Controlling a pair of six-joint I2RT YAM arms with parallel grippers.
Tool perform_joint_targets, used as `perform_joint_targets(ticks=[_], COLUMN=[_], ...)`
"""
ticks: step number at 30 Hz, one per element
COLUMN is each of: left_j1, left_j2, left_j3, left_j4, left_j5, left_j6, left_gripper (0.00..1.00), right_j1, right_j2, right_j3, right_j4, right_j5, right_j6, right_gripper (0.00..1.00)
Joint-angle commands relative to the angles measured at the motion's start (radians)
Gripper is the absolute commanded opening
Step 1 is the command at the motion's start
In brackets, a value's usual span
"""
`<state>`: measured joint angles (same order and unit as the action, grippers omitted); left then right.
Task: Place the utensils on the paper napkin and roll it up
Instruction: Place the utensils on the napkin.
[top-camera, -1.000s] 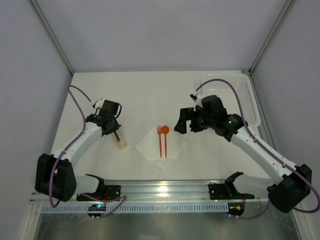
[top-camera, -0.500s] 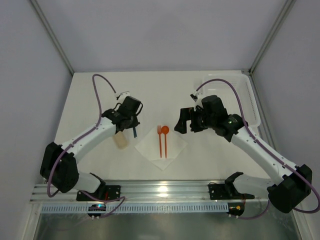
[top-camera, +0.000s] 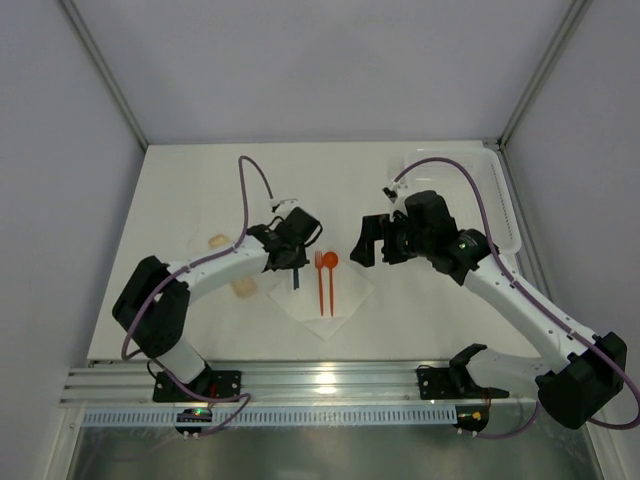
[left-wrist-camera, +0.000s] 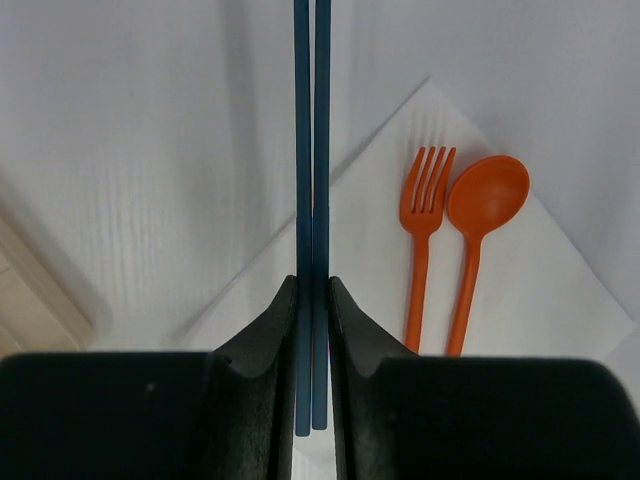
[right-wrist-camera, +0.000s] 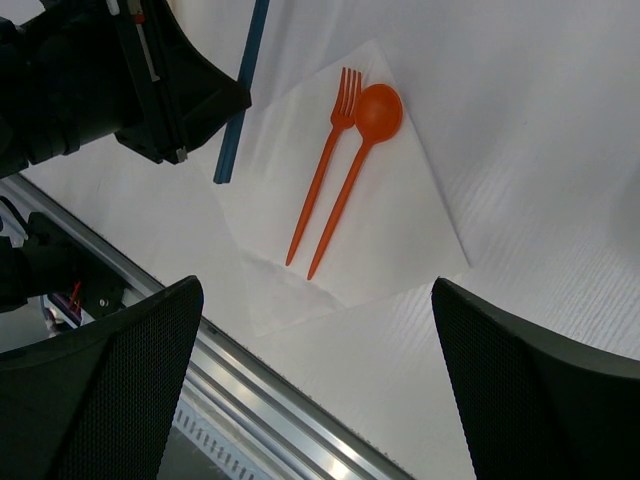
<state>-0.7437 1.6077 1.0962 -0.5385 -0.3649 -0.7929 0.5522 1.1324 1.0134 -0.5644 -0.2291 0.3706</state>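
Position check, L side first. L tool clenched on pair of blue sticks, side by side, nothing else in grip. From above, stick axis near-to-far across worktop, approx parallel to orange fork and orange spoon. Sticks held close to level, exact tilt hard to judge.

Both orange pcs already flat on paper napkin, heads toward far edge, handles toward near edge, heads just beside each other. Napkin laid as diamond, mid-worktop, closer to near edge, between the two arms.

Key relation: sticks just L of fork, near ends over napkin's L part near its far-left border, bare paper between them and fork. Contact w/ paper: cannot tell. L arm nearer and already carrying. Probably only lowering and laying flat alongside fork left before letting go, same axis kept so all pcs line up for rolling.

R tool released, jaws wide, nothing held, hovering just beyond napkin's far-right border.

Vs 1 s ago: L tool then well out toward L edge, beside pale tan piece; half a sec ago partway in; now at napkin. Tan piece left on worktop. R tool, fork, spoon, napkin: no visible change.
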Motion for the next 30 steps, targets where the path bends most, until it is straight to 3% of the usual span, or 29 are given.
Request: perform_joint_targets(ticks=[1,30], left_j1=[-0.031,-0.129], left_j2=[0.035,0.161], left_j3=[0.039,0.059], left_j4=[0.051,0.098], left_j5=[-0.037,-0.055], left_j6=[-0.051,-0.115], left_gripper=[0.00,0.00], right_j1=[0.002,0.002], right_j2=[-0.019,-0.033], right_j3=[0.007,0.001], right_j4=[0.008,0.009], right_j5=[0.017,0.034], right_j6=[-0.001,0.002], right_gripper=[1.00,0.99])
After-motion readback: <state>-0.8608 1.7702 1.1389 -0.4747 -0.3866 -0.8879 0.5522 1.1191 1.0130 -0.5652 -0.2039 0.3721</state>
